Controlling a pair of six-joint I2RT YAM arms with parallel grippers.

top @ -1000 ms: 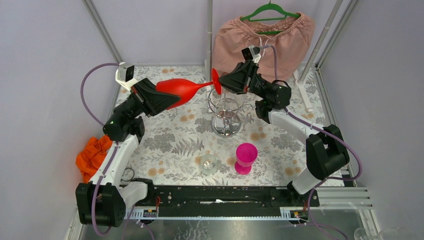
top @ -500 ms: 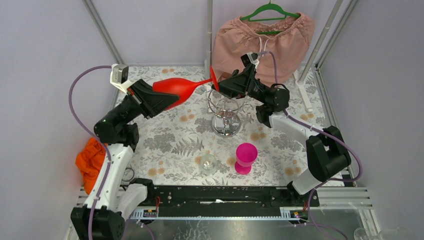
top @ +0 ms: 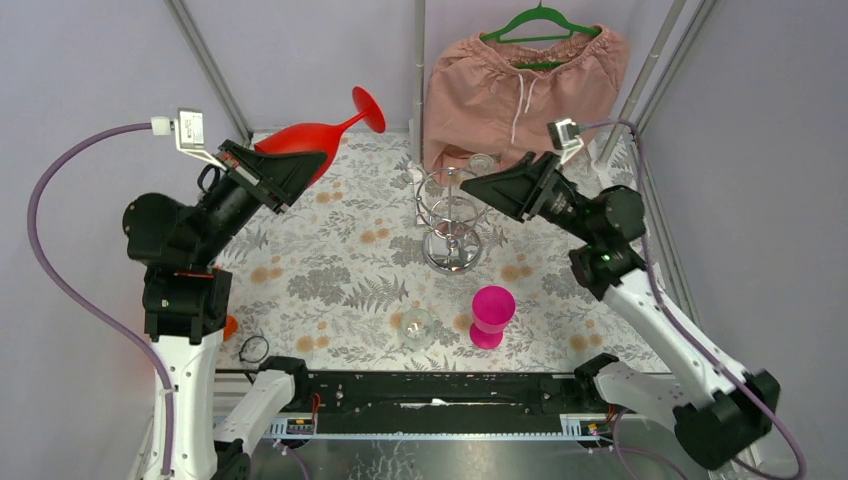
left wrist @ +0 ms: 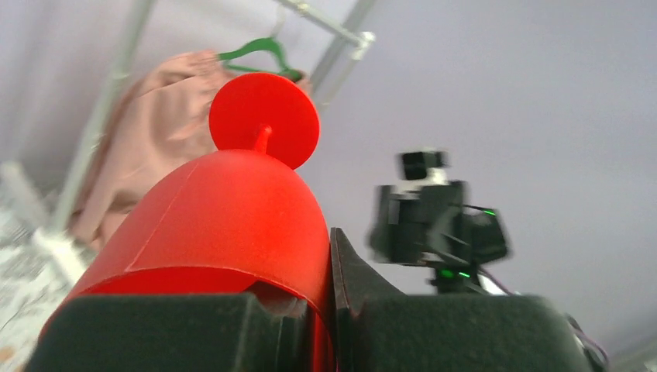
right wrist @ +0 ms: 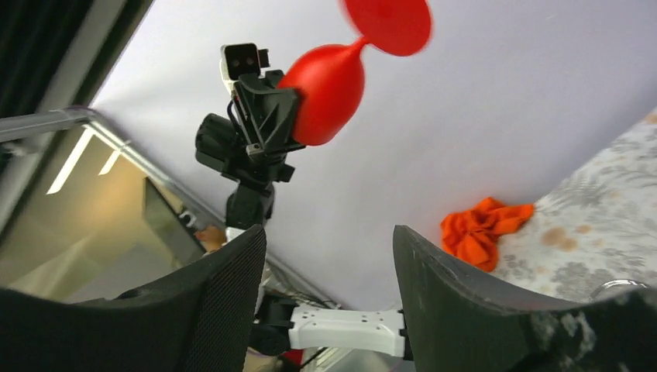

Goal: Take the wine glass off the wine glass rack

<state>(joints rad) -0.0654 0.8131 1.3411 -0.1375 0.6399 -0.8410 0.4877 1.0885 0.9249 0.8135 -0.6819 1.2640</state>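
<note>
My left gripper (top: 285, 170) is shut on the bowl of a red wine glass (top: 305, 137) and holds it high at the back left, foot (top: 368, 108) pointing up and right. The glass fills the left wrist view (left wrist: 232, 217) and shows in the right wrist view (right wrist: 329, 81). The chrome wine glass rack (top: 452, 215) stands at mid-table with a clear glass hanging in it. My right gripper (top: 478, 185) is open and empty, just right of the rack's ring, its fingers (right wrist: 232, 302) wide apart.
A pink cup (top: 491, 315) and a clear glass (top: 416, 326) stand near the front middle. A pink garment (top: 525, 85) hangs on a green hanger at the back. An orange cloth (right wrist: 484, 229) lies at the left. A grey frame pole (top: 419, 60) rises behind the rack.
My left arm swung back and to the left, lifting the red glass away from the rack. My right gripper drew back to the right, away from the glass foot.
</note>
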